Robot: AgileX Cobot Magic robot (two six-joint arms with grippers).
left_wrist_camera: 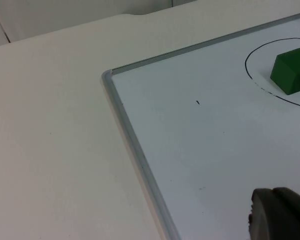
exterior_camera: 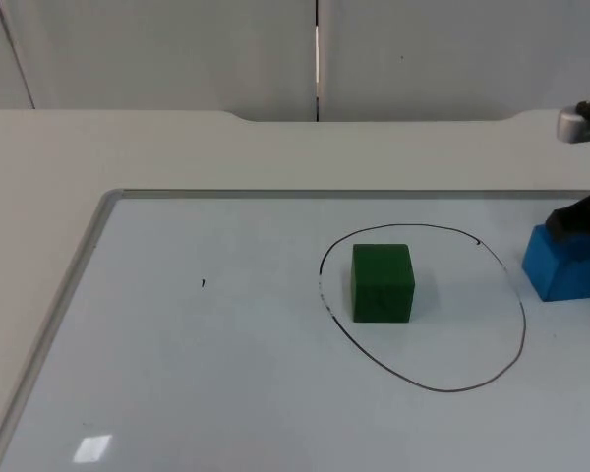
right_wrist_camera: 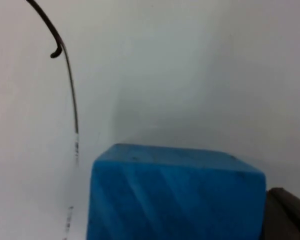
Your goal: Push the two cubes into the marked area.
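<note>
A matte green cube (exterior_camera: 383, 283) sits inside the hand-drawn black oval (exterior_camera: 522, 324); just outside it, the right gripper (exterior_camera: 582, 228), finger state unclear, touches a blue cube (exterior_camera: 563, 267).

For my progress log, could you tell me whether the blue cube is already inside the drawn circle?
No, in the top view the blue cube sits just outside the circle's line, while the green cube is inside.

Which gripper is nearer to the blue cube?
Right. The right gripper is against the blue cube, on its side away from the circle. The left gripper waits far off, held high above the table.
</note>
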